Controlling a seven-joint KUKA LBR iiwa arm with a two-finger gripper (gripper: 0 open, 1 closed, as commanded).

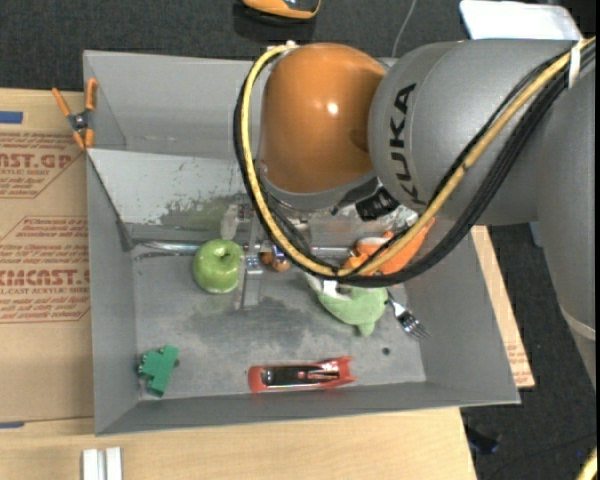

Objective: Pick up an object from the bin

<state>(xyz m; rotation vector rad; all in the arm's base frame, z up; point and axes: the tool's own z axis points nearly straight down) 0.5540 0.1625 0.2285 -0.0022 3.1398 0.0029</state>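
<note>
Low over the middle of the grey bin (160, 178), my wrist hangs under its orange cover (315, 118), with yellow and black cables (248, 168) looping round it. My jaws reach down to the bin floor just beside a round green apple (218, 266), which lies left of centre as the camera sees it, near the foot of the far sloping wall. The apple is at the jaws' left side, very close, though I cannot tell whether metal touches it. Nor can I tell whether my jaws are parted or closed, since my own bulk hides most of them from above. A small brownish thing (275, 260) sits just on the other side of the jaws, half under me. Further right a pale green lump (355, 306) lies partly beneath my arm, with a small silver fork (410, 320) beside it. Near the front wall a flat red thing (300, 374) lies lengthwise, and well apart, in the front left corner, a dark green block (157, 367).
</note>
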